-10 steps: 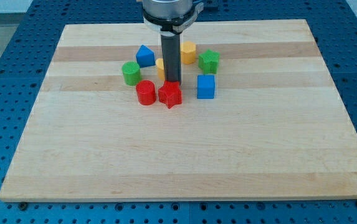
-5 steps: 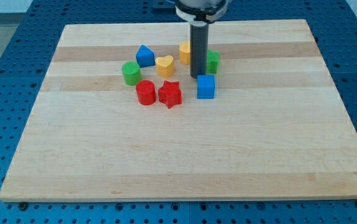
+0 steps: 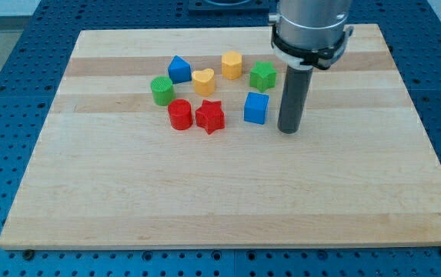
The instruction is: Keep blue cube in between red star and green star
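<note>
My tip [image 3: 288, 131] on the wooden tabletop [image 3: 220, 192] — just right of the blue cube [image 3: 255, 108], not touching.
No hand here, only the rod; cube sits between red star [image 3: 210, 116] to its left and green star [image 3: 262, 75] beyond — near both.

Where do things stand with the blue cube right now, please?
My tip down just right of blue cube. Cube sits between red star and green star. Nothing in the way.

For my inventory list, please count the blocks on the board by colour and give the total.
Blue: 2, blue cube, blue block
Red: 2, red star, red cylinder
Green: 2, green star, green cylinder
Yellow: 2, yellow heart, yellow block
Total: 8
</note>
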Controlling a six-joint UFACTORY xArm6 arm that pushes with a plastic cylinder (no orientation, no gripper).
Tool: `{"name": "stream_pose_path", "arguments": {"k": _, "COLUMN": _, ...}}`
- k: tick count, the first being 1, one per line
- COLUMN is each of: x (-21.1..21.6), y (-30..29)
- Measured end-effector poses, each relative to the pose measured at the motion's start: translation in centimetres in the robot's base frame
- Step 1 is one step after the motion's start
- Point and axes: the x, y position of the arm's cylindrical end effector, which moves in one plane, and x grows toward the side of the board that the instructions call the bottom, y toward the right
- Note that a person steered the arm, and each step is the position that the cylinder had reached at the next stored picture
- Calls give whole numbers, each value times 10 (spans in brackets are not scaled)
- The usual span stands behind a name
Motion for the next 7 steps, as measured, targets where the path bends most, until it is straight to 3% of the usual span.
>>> {"name": "stream_pose_path", "arguments": {"k": 5, "x": -51, "y": -38}}
{"name": "stream_pose_path", "arguments": {"k": 7, "x": -49, "y": -38}}
